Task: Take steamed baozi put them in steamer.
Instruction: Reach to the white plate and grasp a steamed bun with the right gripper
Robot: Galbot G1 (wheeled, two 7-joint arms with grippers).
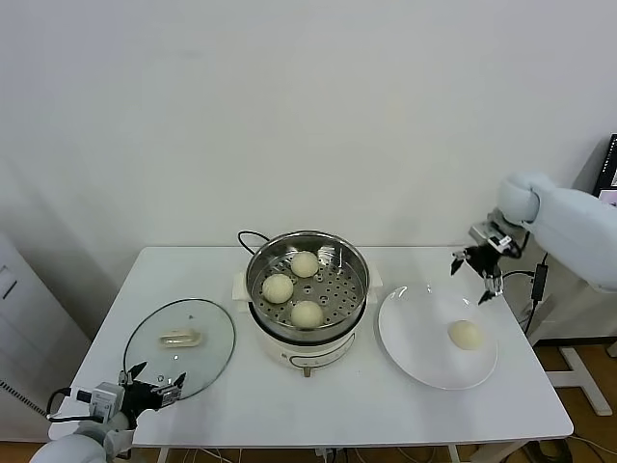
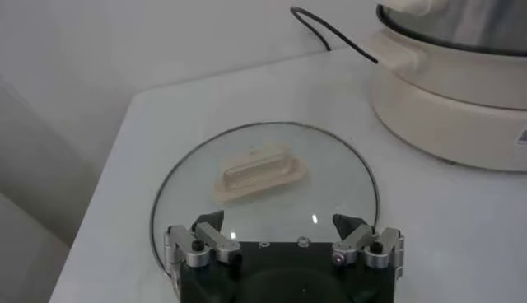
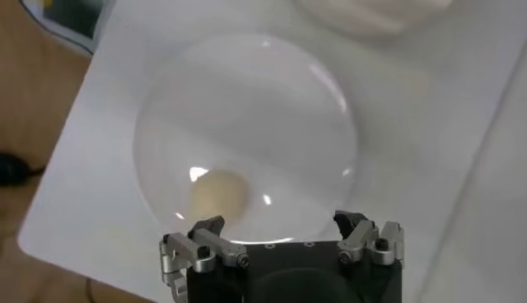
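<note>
My right gripper (image 1: 476, 280) hovers, fingers released, just behind the last baozi (image 1: 466, 334) on its plate (image 1: 405, 338); three fill the steamer (image 1: 307, 280). Left gripper (image 1: 152, 378) idles, fingers released, beside the lid (image 1: 217, 338).

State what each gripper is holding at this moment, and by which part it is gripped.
Nothing is held. The right gripper hangs open above the white plate, clear of the last baozi. The left gripper sits open at the glass lid's near edge, empty.
</note>
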